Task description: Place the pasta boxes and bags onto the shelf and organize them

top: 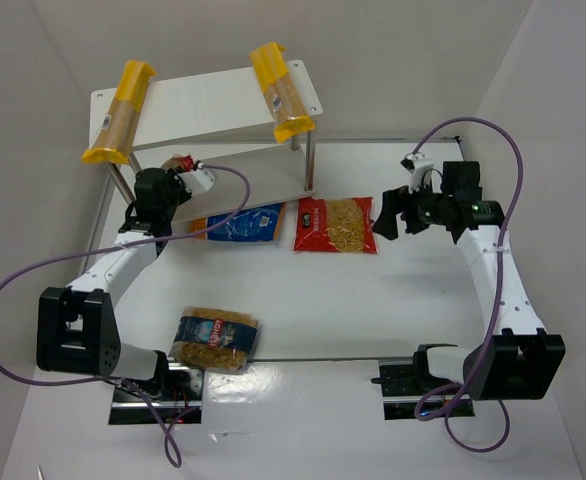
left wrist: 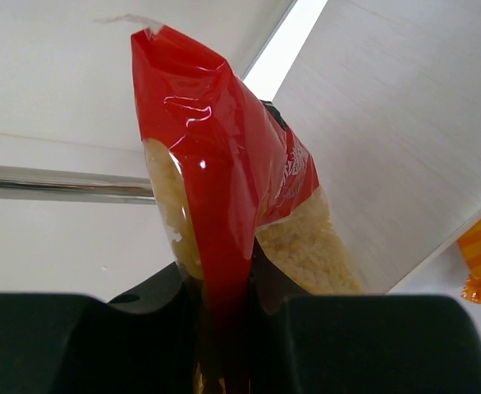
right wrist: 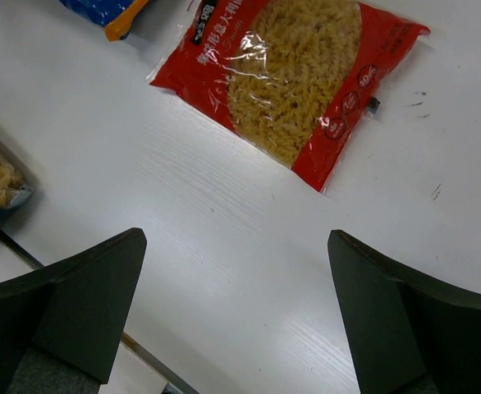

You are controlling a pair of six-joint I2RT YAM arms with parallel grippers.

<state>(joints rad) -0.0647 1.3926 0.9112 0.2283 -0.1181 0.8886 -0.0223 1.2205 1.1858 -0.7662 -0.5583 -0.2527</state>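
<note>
Clamps a red-topped bag (left wrist: 216, 164) of small yellow pasta in the left hand (left wrist: 224, 310), up by the shelf (top: 213, 100). Holds the right hand (right wrist: 234, 246) wide above the counter (right wrist: 224, 197), near a second red bag (right wrist: 294, 78) of spirals. On the top board: left spaghetti box (top: 118, 112), right spaghetti box (top: 281, 90).

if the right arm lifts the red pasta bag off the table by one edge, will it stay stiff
Probably not: the red bag is thin creased film, so it likely sags. Its loose spirals probably shift downward. Glossy plastic may slip.
</note>
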